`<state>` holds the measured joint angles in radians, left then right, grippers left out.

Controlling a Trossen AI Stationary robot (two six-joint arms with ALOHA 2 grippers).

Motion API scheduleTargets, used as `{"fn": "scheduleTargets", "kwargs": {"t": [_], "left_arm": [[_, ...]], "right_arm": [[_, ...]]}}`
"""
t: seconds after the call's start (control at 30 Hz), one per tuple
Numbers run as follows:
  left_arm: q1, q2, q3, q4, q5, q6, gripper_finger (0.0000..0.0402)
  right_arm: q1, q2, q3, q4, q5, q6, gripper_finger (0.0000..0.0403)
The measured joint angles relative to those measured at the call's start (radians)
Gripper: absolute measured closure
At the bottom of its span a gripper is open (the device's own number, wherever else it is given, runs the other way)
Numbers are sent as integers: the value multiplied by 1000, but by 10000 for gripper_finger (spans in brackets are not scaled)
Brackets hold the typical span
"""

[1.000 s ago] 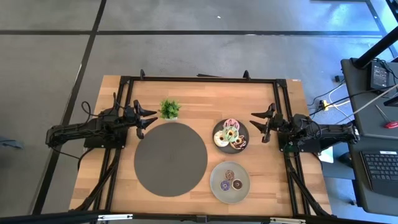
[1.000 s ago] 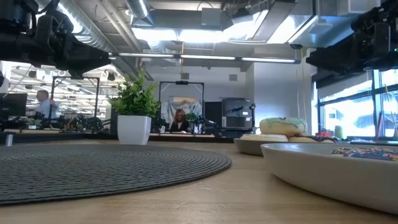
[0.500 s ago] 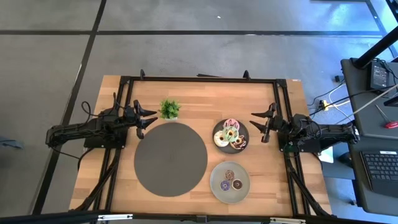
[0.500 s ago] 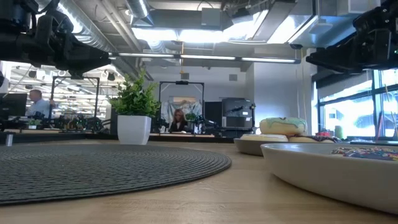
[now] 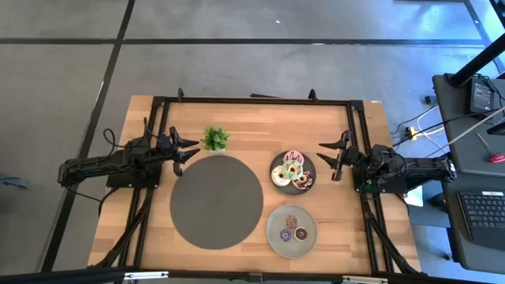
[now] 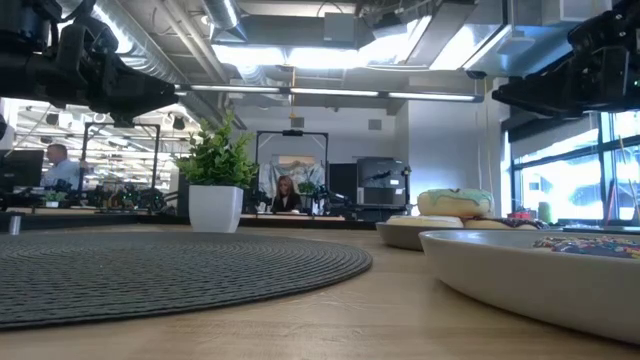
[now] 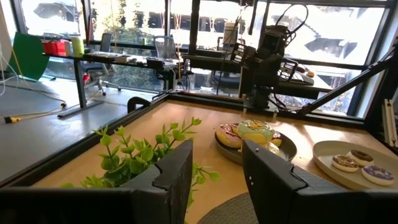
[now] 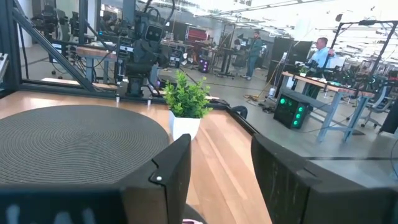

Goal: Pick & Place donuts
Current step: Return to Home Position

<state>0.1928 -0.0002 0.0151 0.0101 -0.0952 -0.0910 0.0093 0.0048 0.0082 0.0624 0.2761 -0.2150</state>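
Note:
Several iced donuts [image 5: 289, 171] are piled on a dark plate [image 5: 308, 162] right of the round grey mat [image 5: 216, 201]; they also show in the left wrist view [image 7: 255, 132]. Three mini donuts [image 5: 292, 233] lie on a grey plate [image 5: 274, 222] nearer the front edge. My left gripper [image 5: 186, 151] hovers open at the mat's left far side, empty. My right gripper [image 5: 330, 156] hovers open just right of the dark plate, empty.
A small potted green plant [image 5: 214, 138] stands beyond the mat, close to my left gripper. A black frame [image 5: 252, 101] runs along the table's far and side edges. Bare wood lies between the mat and the plates. People show in the room beyond.

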Motion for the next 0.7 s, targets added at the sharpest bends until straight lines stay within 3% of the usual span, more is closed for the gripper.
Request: {"fn": "scheduleTargets", "kwargs": {"t": [0.7], "left_arm": [[0, 0, 0, 0, 0, 0, 267]], "right_arm": [[0, 0, 0, 0, 0, 0, 234]]}}
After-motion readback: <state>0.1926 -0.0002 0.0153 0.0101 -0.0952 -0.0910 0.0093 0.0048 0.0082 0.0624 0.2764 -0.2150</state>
